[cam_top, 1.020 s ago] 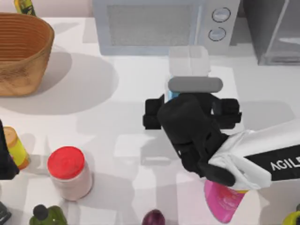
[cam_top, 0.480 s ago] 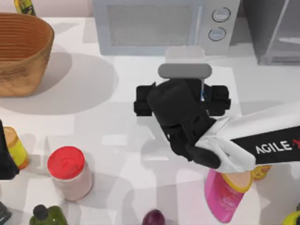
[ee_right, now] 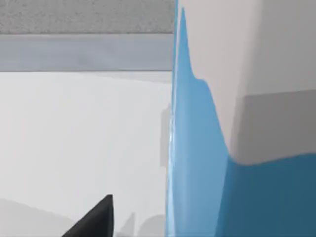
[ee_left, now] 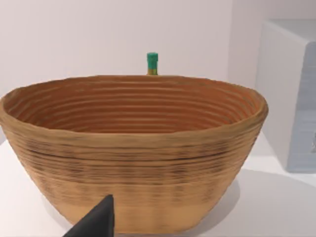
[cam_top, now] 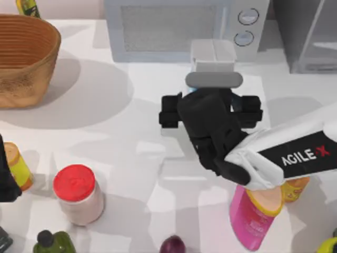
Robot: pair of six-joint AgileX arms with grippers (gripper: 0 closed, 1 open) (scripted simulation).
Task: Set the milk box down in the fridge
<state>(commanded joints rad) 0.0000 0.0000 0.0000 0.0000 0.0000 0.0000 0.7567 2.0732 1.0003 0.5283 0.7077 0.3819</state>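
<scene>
Shifted rightward since before with right gripper (cam_top: 213, 92) at milk box (cam_top: 212, 56), fingers open; likely light, stiff, smooth-sided, best pinched across flat blue faces.

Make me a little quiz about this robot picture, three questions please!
1. True or false: the right gripper has already set the tall milk box with the white top and blue body inside the large dark-grey fridge.
2. What stands just behind the milk box? A) a woven basket B) the light-grey microwave with two round dials C) a green bottle
3. Fill in: the round jar near the table's left side has a ___ lid.

Key: 1 false, the jaws are open at it in front of the microwave. 2 B. 3 red. The left gripper is parked at the table's left edge.
</scene>
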